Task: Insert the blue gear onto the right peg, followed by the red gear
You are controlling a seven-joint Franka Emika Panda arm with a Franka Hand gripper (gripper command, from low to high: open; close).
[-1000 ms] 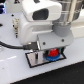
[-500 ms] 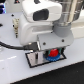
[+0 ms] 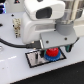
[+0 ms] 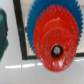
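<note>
Wrist view: red gear [image 4: 56,36] atop blue gear [image 4: 36,20]; no legible writing.

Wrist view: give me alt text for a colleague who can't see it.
A round red plastic toothed gear with a dark centre hole lies stacked on a wider round blue plastic toothed gear, over a grey black-rimmed plate on a white surface.

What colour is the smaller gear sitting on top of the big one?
Bright red. The red gear lies over the blue gear, clearest in the wrist view.
</note>
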